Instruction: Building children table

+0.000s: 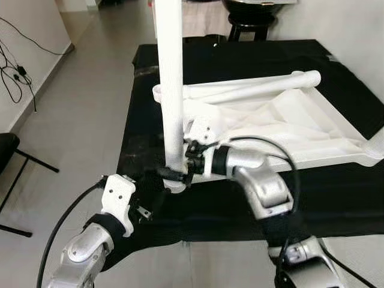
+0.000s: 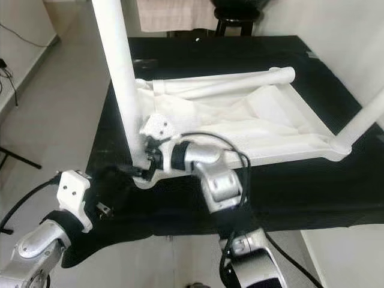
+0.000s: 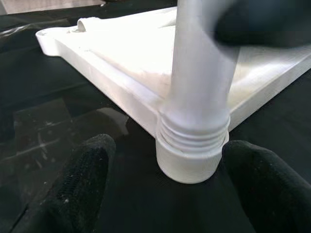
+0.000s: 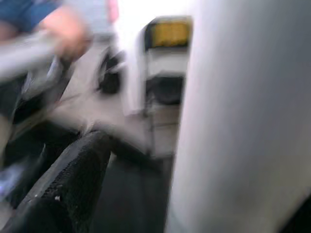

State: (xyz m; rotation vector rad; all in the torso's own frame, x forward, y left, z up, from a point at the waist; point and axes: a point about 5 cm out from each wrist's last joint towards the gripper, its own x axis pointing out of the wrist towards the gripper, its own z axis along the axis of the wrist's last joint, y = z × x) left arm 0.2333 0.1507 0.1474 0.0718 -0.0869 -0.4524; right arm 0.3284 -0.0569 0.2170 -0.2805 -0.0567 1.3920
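Right pincer [image 1: 175,172] open at leg [image 1: 171,84] (upright)

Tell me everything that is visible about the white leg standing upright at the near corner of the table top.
The upright leg is a smooth white tube, plastic by its look, standing nearly vertical with its top out of frame. Its lower end shows threaded ridges and sits in the round corner socket of the upside-down white table top, which lies on a black cloth. The right claw is open at the leg just above the socket. The left claw is open, its fingers either side of the socket, apart from it.
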